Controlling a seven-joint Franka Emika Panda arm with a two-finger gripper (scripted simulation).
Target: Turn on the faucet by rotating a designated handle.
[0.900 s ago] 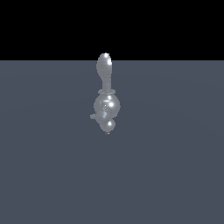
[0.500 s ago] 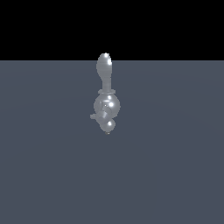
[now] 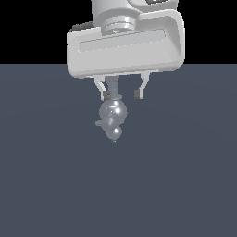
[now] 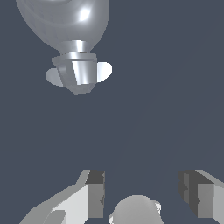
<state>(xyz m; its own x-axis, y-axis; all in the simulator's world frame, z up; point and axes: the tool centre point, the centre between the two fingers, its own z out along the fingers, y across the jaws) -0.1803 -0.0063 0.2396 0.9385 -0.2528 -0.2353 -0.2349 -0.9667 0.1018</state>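
Note:
A shiny metal faucet [image 3: 113, 113] stands on the dark grey floor, its rounded spout end [image 3: 115, 133] pointing toward the camera. Its upright handle [image 3: 112, 86] is mostly hidden behind my hand; a short part shows between the fingers. My gripper [image 3: 121, 94] is open just above the faucet body, its jaws on either side of the handle and not touching it. In the wrist view the gripper [image 4: 144, 192] is open. The handle's rounded tip [image 4: 135, 210] lies between the fingers, closer to one finger [image 4: 94, 194]. The faucet body [image 4: 65, 22] is at the upper left of that view.
The flat dark grey floor [image 3: 185, 176] stretches all around the faucet. My white hand housing [image 3: 125, 44] blocks the upper middle of the exterior view.
My gripper was out of the exterior view before. It has now come down over the faucet with its jaws around the handle. The faucet itself has not visibly moved.

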